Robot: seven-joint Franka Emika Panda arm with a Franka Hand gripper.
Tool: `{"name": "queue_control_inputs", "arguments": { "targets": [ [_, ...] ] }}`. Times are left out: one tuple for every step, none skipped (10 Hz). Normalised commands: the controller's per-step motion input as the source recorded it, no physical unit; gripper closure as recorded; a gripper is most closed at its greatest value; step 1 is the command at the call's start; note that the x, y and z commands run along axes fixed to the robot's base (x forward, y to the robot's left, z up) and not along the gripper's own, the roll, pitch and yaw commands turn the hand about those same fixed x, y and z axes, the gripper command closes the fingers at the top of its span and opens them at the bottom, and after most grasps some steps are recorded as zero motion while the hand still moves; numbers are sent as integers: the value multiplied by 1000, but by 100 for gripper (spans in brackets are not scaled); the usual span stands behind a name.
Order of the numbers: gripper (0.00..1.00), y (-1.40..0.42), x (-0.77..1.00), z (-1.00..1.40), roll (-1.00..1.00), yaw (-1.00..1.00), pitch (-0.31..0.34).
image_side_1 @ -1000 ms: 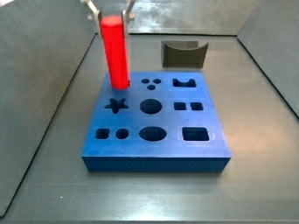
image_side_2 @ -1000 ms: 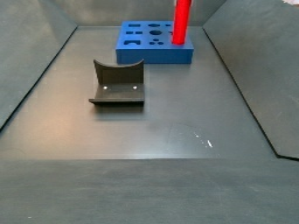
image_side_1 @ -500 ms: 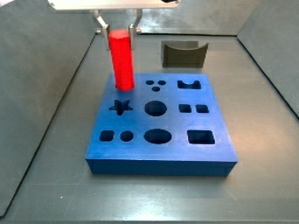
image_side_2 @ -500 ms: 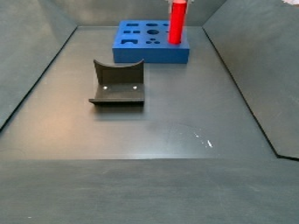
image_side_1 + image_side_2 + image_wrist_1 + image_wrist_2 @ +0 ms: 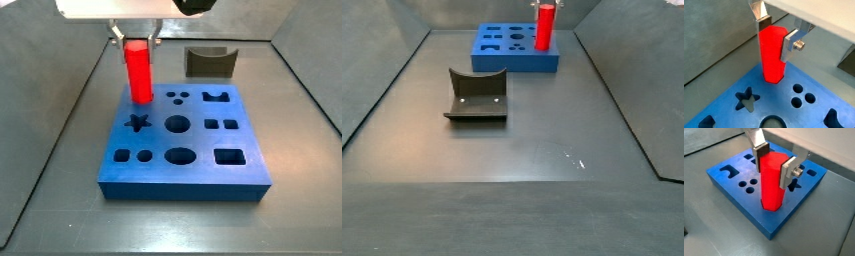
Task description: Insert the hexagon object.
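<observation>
The hexagon object [image 5: 772, 52] is a long glossy red peg, held upright. My gripper [image 5: 776, 31] is shut on its upper part; the silver fingers [image 5: 789, 172] clamp it from both sides. The peg's lower end stands in a corner hole of the blue block [image 5: 761, 213], next to the star-shaped hole [image 5: 746, 97]. In both side views the peg [image 5: 138, 72] [image 5: 545, 27] rises from the block [image 5: 183, 168] [image 5: 509, 62] with the gripper [image 5: 136, 38] at its top. How deep the peg sits in the hole cannot be told.
The blue block has several other holes: round ones [image 5: 175, 123], a square [image 5: 225, 155] and three small circles [image 5: 748, 186]. A dark grey curved-top block [image 5: 476, 94] stands apart from the blue block on the grey floor, also seen behind it [image 5: 209, 61]. Grey walls enclose the floor.
The gripper and the red peg have moved down. Less of the peg shows above the blue block now, and the gripper body has come lower into a side view.
</observation>
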Motion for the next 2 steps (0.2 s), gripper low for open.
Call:
{"name": "queue_control_inputs", "arguments": {
  "targets": [
    [100,0,-23,0,-7,0,-50],
    [100,0,0,0,0,0,0]
  ]
}}
